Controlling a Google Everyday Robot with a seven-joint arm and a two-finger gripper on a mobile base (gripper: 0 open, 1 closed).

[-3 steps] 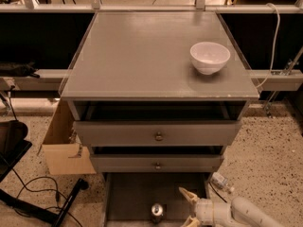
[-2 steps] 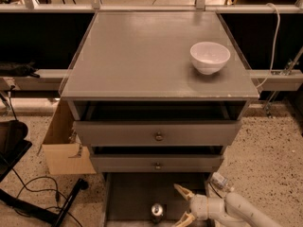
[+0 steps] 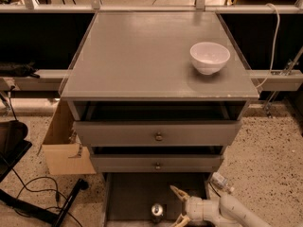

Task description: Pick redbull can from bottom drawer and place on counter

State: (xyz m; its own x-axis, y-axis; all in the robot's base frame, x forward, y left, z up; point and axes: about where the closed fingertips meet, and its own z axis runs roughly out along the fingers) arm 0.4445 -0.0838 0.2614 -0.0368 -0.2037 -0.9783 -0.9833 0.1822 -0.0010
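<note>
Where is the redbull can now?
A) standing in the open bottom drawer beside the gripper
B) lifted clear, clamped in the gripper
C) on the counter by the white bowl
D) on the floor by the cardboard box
A: the redbull can stands upright on the floor of the bottom drawer, beside the open gripper and not between its fingers. The counter holds only the white bowl.

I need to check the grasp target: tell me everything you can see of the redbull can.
The redbull can is a small, slim metal can with a shiny silver top and a dark body. It stands upright on the flat grey floor of the open bottom drawer. Nothing holds it: the gripper is just to its right, fingers spread open, apart from it.
</note>
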